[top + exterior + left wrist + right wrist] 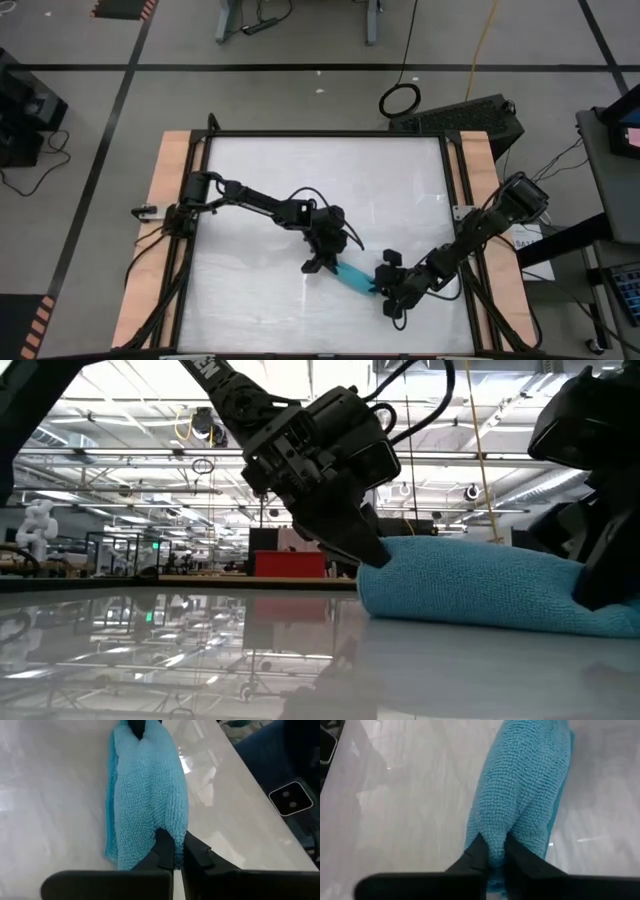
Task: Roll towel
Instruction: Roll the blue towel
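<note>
The turquoise-blue towel point(352, 277) lies rolled into a short thick roll on the white table, right of its middle and toward the near edge; it also shows in the low view point(480, 585). My left gripper point(323, 262) is shut on the roll's left end. My right gripper point(385, 287) is closing on its right end. In the left wrist view the roll point(147, 795) runs away from my fingers, with the right gripper's tips at its far end. My left gripper pinches the roll's left end point(170, 827) between its two fingers point(162, 847), which slant down from the table's far left and lie along the roll. The roll rests on the table. My right gripper pinches the roll's right end point(495, 837) between its two fingers point(475, 852), which come from the table's right and lie along the roll. That end rests on the table.
The white table top point(260, 190) is bordered by a black frame and wooden side rails point(170, 200). The floor, a black box-like case and a cable coil lie beyond the far edge.
</note>
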Robot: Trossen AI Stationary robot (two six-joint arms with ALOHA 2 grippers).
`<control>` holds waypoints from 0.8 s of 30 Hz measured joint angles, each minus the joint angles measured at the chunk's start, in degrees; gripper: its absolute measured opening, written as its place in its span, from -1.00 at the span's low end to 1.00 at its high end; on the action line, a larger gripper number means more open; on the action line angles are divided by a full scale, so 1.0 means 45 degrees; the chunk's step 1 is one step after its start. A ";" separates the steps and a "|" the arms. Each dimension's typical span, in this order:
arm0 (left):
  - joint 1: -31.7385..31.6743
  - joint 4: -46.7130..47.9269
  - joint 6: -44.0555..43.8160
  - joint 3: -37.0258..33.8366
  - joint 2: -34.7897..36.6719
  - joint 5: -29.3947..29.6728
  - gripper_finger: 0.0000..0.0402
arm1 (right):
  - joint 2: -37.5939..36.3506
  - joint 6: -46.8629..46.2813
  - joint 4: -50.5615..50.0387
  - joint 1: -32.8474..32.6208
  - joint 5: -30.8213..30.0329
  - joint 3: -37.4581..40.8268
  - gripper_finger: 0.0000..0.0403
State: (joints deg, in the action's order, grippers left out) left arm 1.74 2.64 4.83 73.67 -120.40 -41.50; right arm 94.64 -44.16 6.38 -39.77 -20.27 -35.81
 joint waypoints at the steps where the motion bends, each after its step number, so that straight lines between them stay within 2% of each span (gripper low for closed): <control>1: -0.0044 0.0065 -0.0012 0.0004 0.0000 -0.0058 -0.95 | 0.0003 0.0172 -0.0024 0.0000 0.0006 0.0000 -0.90; 3: -0.0095 0.0234 -0.0012 0.0012 0.0000 -0.0089 -0.95 | 0.0003 0.0409 -0.0090 0.0075 0.0042 0.0000 -0.93; 7: -0.0224 0.0824 0.0121 0.0014 0.0000 0.0005 -0.95 | 0.0008 0.1027 -0.0549 0.0523 0.0194 -0.0010 -0.84; 11: -0.0397 0.1460 0.0442 0.0019 0.0005 0.0326 -0.95 | 0.0007 0.2148 -0.0870 0.1164 0.0343 -0.0005 -0.85; 24: -0.1957 0.3865 0.1280 0.0048 0.0092 0.0706 -0.94 | 0.0003 0.6068 -0.0810 0.4339 0.1606 0.0015 -0.84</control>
State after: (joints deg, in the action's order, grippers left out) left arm -7.06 20.03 10.59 73.89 -119.98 -38.32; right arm 94.65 -16.85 2.73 -20.24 -13.04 -35.75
